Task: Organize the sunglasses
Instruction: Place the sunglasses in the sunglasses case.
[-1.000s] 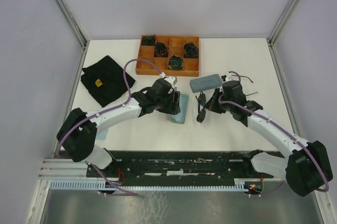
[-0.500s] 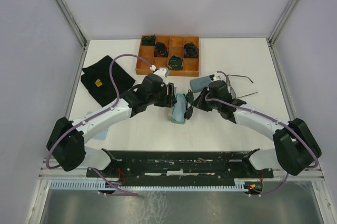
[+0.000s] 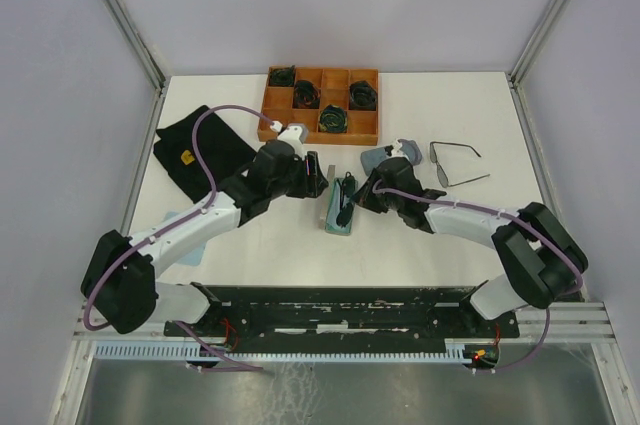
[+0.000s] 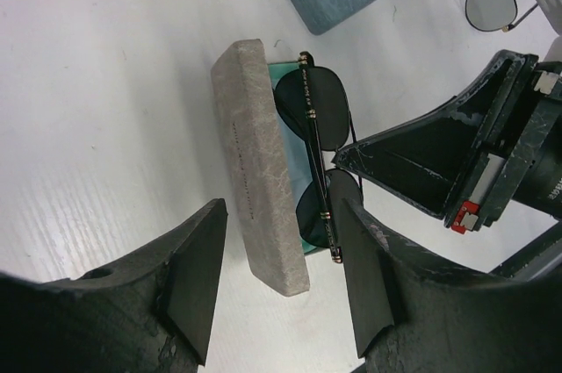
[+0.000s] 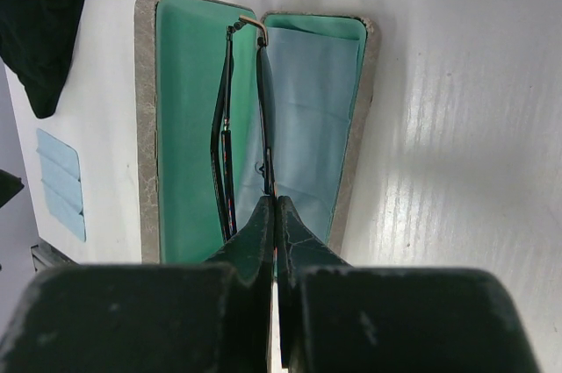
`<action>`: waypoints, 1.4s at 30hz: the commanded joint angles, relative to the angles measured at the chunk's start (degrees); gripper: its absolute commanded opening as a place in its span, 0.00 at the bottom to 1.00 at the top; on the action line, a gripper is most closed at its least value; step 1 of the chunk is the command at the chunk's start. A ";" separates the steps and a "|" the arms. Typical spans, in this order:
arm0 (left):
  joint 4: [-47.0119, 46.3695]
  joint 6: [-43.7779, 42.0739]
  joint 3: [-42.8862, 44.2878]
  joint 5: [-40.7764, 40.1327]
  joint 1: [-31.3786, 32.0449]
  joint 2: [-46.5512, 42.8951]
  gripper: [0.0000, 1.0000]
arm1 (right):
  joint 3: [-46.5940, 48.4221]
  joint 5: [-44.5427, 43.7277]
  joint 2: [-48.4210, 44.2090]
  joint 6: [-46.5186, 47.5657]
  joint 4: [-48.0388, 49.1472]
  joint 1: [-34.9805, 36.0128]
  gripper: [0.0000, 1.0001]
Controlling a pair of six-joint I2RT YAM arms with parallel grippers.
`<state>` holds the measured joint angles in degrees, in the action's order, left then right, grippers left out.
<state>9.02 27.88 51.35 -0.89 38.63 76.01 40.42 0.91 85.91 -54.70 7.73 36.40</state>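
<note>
- The folded sunglasses point(image 5: 246, 127) stand on edge inside the open case point(image 5: 189, 118), along its hinge line. If they are let go like this they may tip sideways or sit too high, and the lid point(image 4: 255, 171) would jam on the frame.
- The right claw point(image 5: 275, 206) is clenched thinly on that pair; a twist could slip it.
- The left claw point(image 4: 283, 215) is spread, held above and beside the lid and holding nothing.
- The second pair point(image 3: 455, 163) lies on the table point(image 3: 440, 235), well to the right.
</note>
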 commanded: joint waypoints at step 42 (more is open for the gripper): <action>-3.86 0.95 -0.17 6.49 -2.66 1.69 0.70 | 4.58 -0.36 11.36 -2.29 5.82 1.40 0.14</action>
<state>6.59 27.86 50.22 4.40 36.16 78.22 43.05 1.32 96.51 -58.13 14.11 37.50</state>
